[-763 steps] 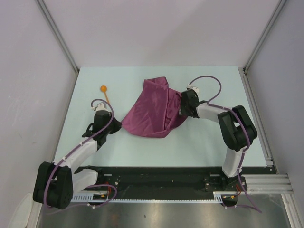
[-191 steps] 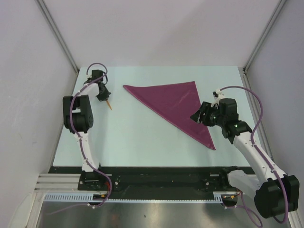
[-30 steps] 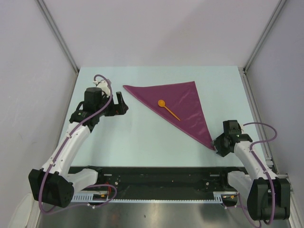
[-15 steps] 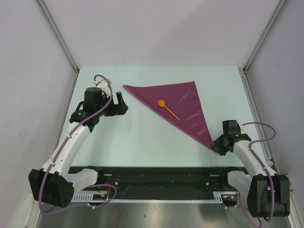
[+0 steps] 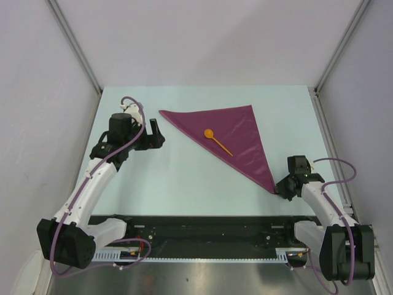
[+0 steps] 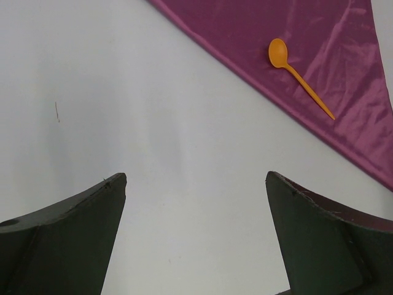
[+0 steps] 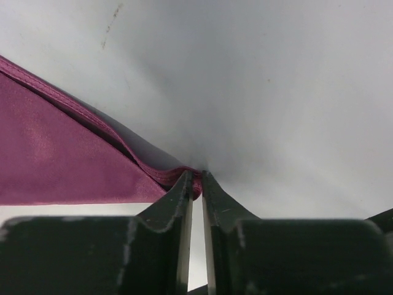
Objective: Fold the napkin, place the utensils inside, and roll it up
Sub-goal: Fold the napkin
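The plum napkin (image 5: 230, 138) lies folded into a triangle on the pale table, its sharp tip pointing toward the near right. An orange spoon (image 5: 217, 141) rests on the cloth, also seen in the left wrist view as the spoon (image 6: 299, 76) on the napkin (image 6: 319, 55). My right gripper (image 5: 280, 189) is shut on the napkin's near tip, the cloth corner (image 7: 195, 182) pinched between the fingertips. My left gripper (image 5: 157, 133) hovers open beside the napkin's far left corner, with nothing between its fingers (image 6: 73, 221).
The table (image 5: 184, 178) is boxed in by pale side walls with metal rails (image 5: 73, 43). A black base rail (image 5: 202, 236) runs along the near edge.
The right gripper has closed onto the napkin's near tip. The left arm, the spoon and the rest of the cloth have also moved.
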